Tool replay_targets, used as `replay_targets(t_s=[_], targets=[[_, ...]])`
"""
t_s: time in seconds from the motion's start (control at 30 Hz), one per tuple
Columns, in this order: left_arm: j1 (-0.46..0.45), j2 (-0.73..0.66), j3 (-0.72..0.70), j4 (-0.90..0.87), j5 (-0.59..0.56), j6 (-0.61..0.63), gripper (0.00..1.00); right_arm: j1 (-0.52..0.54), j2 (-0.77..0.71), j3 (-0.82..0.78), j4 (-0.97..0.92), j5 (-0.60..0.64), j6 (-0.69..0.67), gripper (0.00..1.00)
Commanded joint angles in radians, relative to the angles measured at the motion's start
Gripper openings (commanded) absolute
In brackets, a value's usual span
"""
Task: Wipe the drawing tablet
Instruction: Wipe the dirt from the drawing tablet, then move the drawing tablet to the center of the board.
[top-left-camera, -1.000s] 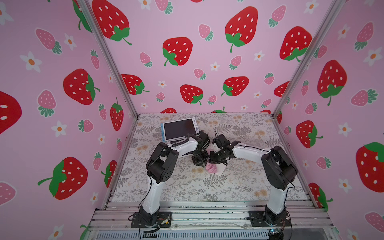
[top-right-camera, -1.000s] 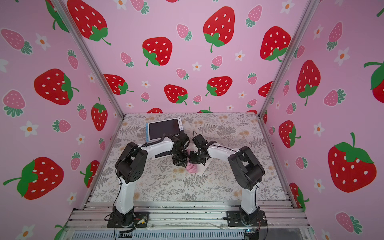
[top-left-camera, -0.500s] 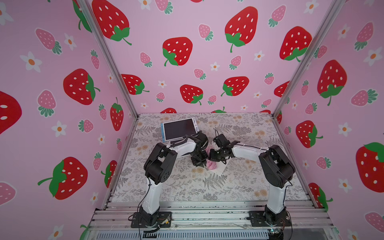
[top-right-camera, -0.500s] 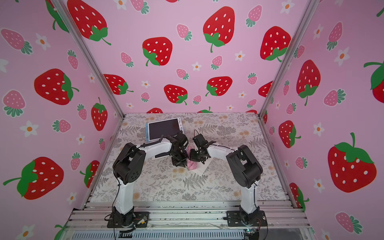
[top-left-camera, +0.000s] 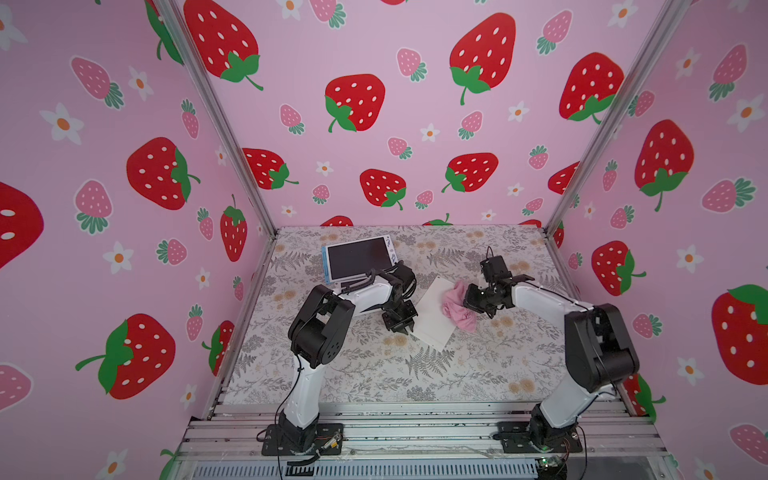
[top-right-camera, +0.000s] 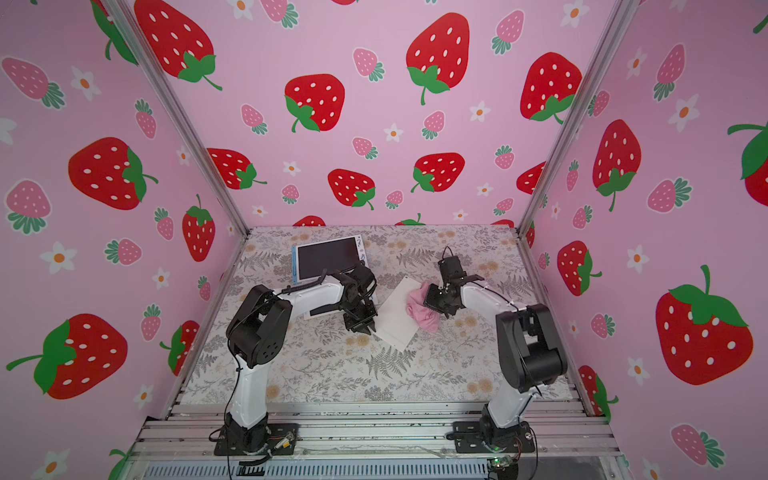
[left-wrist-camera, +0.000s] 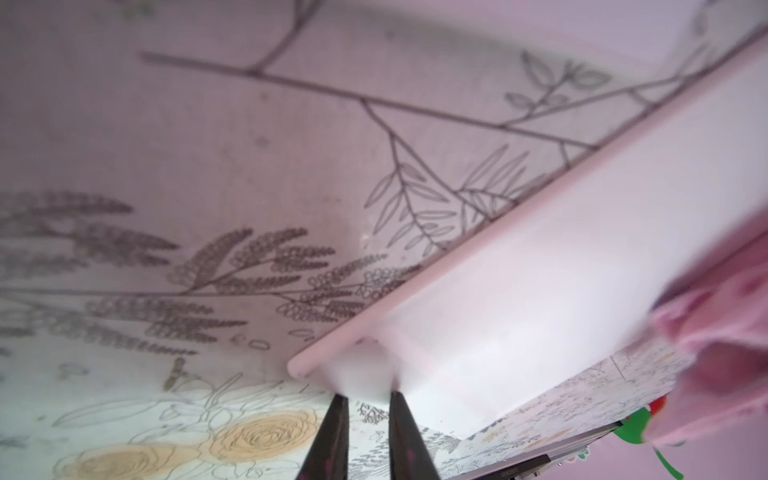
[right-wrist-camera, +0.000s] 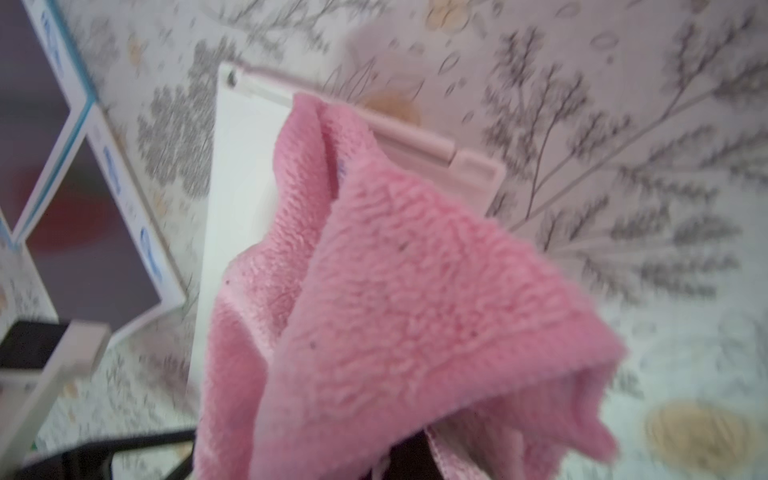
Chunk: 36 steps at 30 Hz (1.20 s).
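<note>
From my end I count two arms, the left arm and the right arm, carrying two grippers, the left gripper and the right gripper. There is one pink cloth, one white drawing tablet and one floral table. The right wrist view gives me two dark-screened panels, a blue-edged panel and a white-framed panel

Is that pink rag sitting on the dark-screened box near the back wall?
No, the pink cloth is on the white drawing tablet in the middle, well apart from the dark-screened box at the back.
</note>
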Motion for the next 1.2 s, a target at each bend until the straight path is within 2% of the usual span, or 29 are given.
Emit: replay_targets(t_s=[0.0,0.1,0.2,0.37,0.5,0.73,0.93,1.07,1.17], targets=[[-0.02,0.059,-0.021,0.047,-0.039,-0.035,0.29,0.016,-0.183,-0.081,-0.088,0.114,0.067,0.0],[-0.042,0.005,-0.023,0.066,-0.024,-0.068,0.4,0.014,-0.335,-0.156,-0.182,0.188,0.115,0.0],[-0.06,-0.043,-0.044,0.098,0.001,-0.121,0.47,0.018,-0.432,-0.202,-0.286,0.21,0.114,0.0],[-0.077,-0.048,-0.104,0.17,0.058,-0.245,0.51,0.037,-0.529,-0.233,-0.397,0.193,0.103,0.0],[-0.073,-0.01,-0.109,0.267,0.069,-0.287,0.52,0.05,-0.573,-0.217,-0.429,0.18,0.089,0.0],[-0.056,0.144,0.067,0.282,0.058,-0.262,0.52,0.058,-0.575,-0.225,-0.415,0.124,0.086,0.0],[-0.026,0.279,0.286,0.255,0.043,-0.225,0.52,0.061,-0.558,-0.219,-0.4,0.109,0.079,0.0],[-0.001,0.347,0.378,0.328,0.103,-0.227,0.52,0.062,-0.539,-0.216,-0.374,0.093,0.069,0.0],[0.004,0.331,0.413,0.319,0.122,-0.212,0.53,0.061,-0.522,-0.199,-0.355,0.091,0.051,0.0]])
